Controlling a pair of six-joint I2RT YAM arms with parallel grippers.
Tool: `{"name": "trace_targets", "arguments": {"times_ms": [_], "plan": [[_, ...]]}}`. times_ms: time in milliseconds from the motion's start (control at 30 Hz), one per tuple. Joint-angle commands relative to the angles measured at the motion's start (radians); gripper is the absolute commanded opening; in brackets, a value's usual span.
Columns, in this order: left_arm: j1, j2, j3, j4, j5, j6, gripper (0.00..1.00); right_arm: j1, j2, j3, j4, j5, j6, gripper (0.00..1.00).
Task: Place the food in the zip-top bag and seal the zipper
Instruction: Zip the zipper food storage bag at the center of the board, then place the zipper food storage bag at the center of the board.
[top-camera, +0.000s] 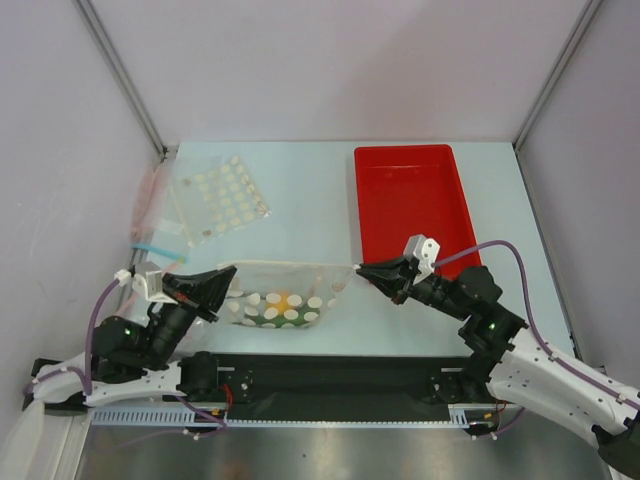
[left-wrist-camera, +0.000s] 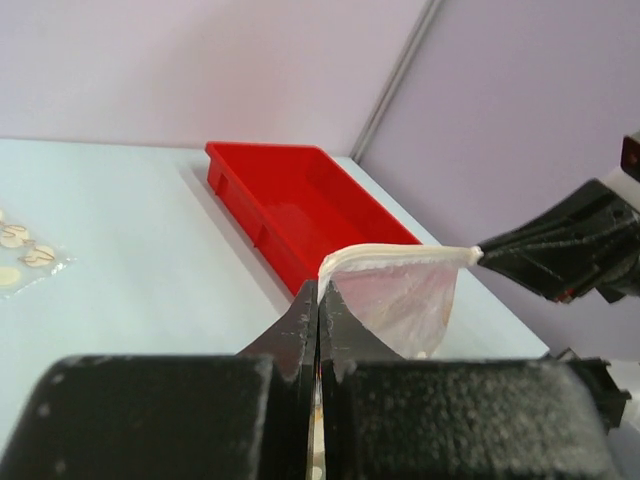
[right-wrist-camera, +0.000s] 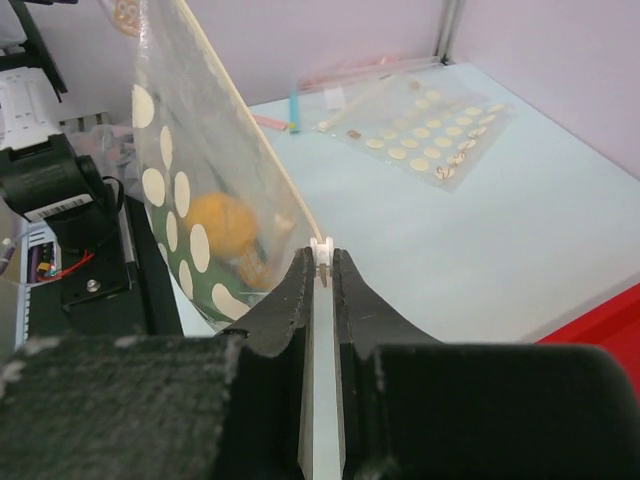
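A clear plastic zip-top bag printed with white dots hangs stretched between both arms above the front edge of the pale blue desk. The left end effector is pressed together, pinching the bag's left top corner. The right end effector is pinched on the small white slider tab at the right end of the pale zipper strip. A round yellow toy ball sits inside the bag with some green pieces. A red rectangular plastic tray lies just behind the right end effector. A flatter dotted bag lies at the far left.
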Motion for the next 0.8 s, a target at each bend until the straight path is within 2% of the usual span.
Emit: {"name": "trace_targets", "arguments": {"times_ms": [0,233,333,367,433,467,500,533,600,633,767], "plan": [[0.003,0.034,-0.01,0.198,-0.123,0.074,0.0,-0.02,-0.024,-0.004,0.006,0.011,0.018,0.0],[0.004,0.215,-0.032,0.365,-0.166,0.15,0.0,-0.021,-0.047,-0.005,0.003,0.014,0.025,0.0],[0.036,0.293,-0.02,0.4,-0.179,0.171,0.0,-0.021,-0.056,-0.011,-0.005,0.094,0.05,0.0],[0.055,0.307,-0.012,0.402,-0.173,0.171,0.0,-0.021,-0.056,-0.014,-0.008,0.176,0.057,0.0],[0.14,0.323,-0.012,0.403,-0.139,0.142,0.0,-0.024,-0.058,-0.022,-0.013,0.256,0.085,0.0],[0.179,0.324,-0.02,0.402,-0.107,0.121,0.0,-0.024,-0.058,-0.025,-0.014,0.308,0.088,0.0],[0.218,0.33,-0.023,0.386,-0.035,0.096,0.0,-0.024,-0.059,-0.03,-0.014,0.318,0.088,0.0],[0.304,0.358,-0.027,0.382,0.016,0.044,0.0,-0.024,-0.059,-0.028,-0.016,0.322,0.09,0.0],[0.38,0.41,-0.043,0.377,0.143,-0.001,0.0,-0.024,-0.059,-0.027,-0.019,0.324,0.094,0.0],[0.442,0.472,-0.046,0.382,0.18,-0.042,0.0,-0.024,-0.059,-0.027,-0.023,0.325,0.097,0.0],[0.571,0.661,-0.049,0.476,0.362,-0.12,0.0,-0.027,-0.055,-0.028,-0.048,0.433,0.123,0.0]]}}
